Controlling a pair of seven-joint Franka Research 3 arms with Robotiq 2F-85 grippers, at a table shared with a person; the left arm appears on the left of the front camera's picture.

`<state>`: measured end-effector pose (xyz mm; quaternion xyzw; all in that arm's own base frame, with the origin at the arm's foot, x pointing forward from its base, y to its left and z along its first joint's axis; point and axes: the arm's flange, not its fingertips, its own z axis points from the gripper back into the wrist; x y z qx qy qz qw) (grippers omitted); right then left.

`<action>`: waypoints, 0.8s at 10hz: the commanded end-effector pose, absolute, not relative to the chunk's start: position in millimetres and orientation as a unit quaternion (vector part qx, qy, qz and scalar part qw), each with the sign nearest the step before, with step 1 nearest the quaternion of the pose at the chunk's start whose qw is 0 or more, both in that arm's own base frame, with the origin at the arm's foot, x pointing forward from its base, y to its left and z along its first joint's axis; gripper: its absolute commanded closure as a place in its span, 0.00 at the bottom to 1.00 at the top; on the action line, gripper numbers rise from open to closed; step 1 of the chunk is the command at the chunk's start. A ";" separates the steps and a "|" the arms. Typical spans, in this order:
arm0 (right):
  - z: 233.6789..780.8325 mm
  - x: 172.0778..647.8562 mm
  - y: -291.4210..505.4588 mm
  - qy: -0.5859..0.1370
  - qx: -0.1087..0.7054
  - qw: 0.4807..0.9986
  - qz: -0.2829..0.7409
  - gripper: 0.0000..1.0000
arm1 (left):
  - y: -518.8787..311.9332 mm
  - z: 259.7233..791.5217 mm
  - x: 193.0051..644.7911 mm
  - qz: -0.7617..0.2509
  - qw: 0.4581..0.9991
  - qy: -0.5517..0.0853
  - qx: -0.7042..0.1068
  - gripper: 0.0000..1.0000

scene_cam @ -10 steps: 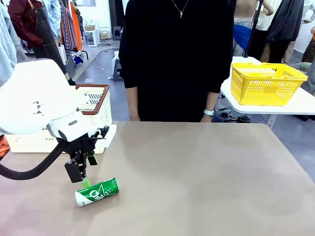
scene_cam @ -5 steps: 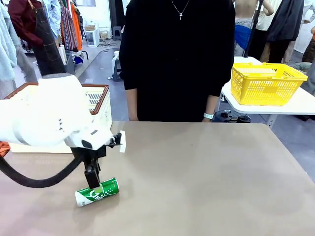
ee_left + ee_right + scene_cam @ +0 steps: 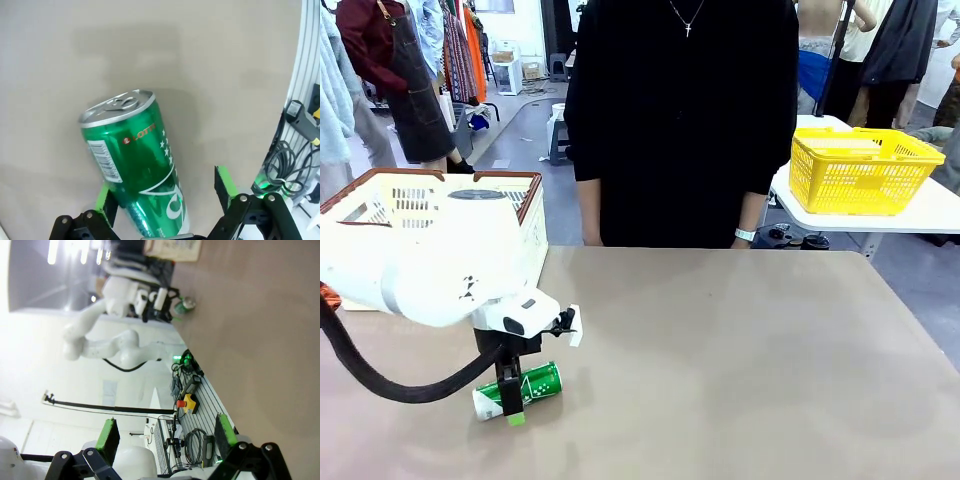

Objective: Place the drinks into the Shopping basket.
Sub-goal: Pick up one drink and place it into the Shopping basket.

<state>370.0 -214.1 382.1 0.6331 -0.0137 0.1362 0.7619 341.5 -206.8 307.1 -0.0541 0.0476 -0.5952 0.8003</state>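
Green Lotte can (image 3: 518,391) lies on its side, lower left of frame; your L gripper (image 3: 513,398) straddles it, jaws wide, nothing held; smooth, round, light, so it'll roll; pinch mid-body; R gripper (image 3: 164,435) open too.

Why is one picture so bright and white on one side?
Right wrist view: strong light washes out its left side into white glare, though the table stays clear. Left wrist view: evenly lit, and the green can is sharp with a soft shadow. Front view: even light, no glare.
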 end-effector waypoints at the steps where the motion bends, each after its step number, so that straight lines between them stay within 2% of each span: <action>1: 385.3 369.0 -210.6 -0.009 0.628 0.768 0.127 0.00 | -202.8 296.7 335.2 -0.603 0.795 0.047 -0.059 0.00; 3: 385.3 369.0 -210.6 -0.009 0.628 0.768 0.127 0.00 | -202.1 293.6 338.0 -0.600 0.796 0.050 -0.059 0.00; 4: 385.3 369.0 -210.6 -0.009 0.628 0.768 0.127 0.00 | -201.8 295.1 337.9 -0.604 0.793 0.047 -0.063 0.21; 5: 385.3 369.0 -210.6 -0.009 0.628 0.768 0.127 0.00 | -201.8 295.6 337.3 -0.607 0.790 0.049 -0.066 0.74; 6: 385.3 369.0 -210.6 -0.009 0.628 0.768 0.127 0.00 | -201.6 296.8 337.0 -0.606 0.792 0.046 -0.065 1.00; 8: 385.3 369.0 -210.6 -0.009 0.628 0.768 0.127 0.00 | -197.8 299.3 337.5 -0.598 0.798 0.041 -0.066 1.00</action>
